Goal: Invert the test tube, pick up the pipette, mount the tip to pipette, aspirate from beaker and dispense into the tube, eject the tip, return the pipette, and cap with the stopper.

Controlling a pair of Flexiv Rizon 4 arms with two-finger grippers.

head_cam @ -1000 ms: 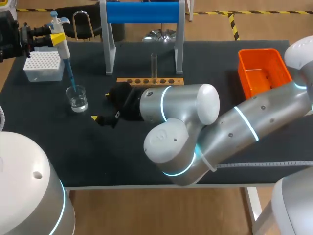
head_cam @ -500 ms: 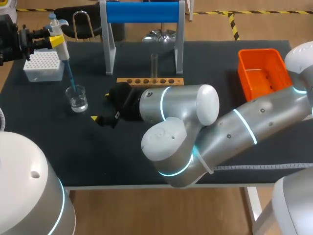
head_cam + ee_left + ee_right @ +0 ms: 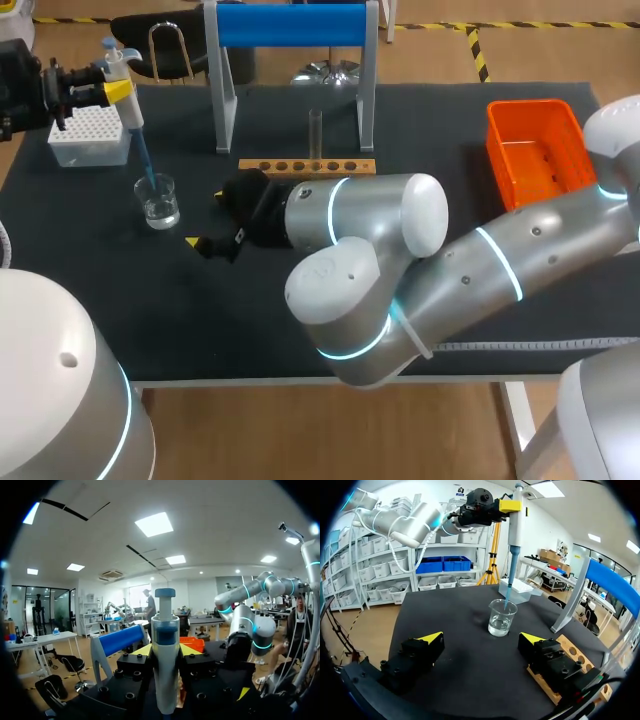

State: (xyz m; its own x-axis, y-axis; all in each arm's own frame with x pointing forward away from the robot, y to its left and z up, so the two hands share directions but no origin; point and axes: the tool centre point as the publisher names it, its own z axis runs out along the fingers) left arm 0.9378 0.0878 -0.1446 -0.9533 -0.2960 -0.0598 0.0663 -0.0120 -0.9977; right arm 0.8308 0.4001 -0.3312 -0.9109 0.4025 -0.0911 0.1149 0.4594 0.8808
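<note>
Your left end effector [image 3: 165,650] is clamped on the pipette [image 3: 165,625], whose tip dips into the beaker [image 3: 158,200] on the worktop [image 3: 200,320]. Lift it crooked and the tip may snag the rim and topple the beaker. Your right end effector [image 3: 481,638] hangs nearby, wide open and empty. No writing is legible.

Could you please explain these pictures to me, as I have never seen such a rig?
Two robot arms work at a black table. One picture looks down from above; the two round ones come from a camera on each wrist. The left tool grips a pipette, its blue tip reaching into a beaker of clear liquid. The right tool is open and empty, facing the beaker. Also there: a tip box, a wooden rack with an upright test tube, and an orange bin.
</note>
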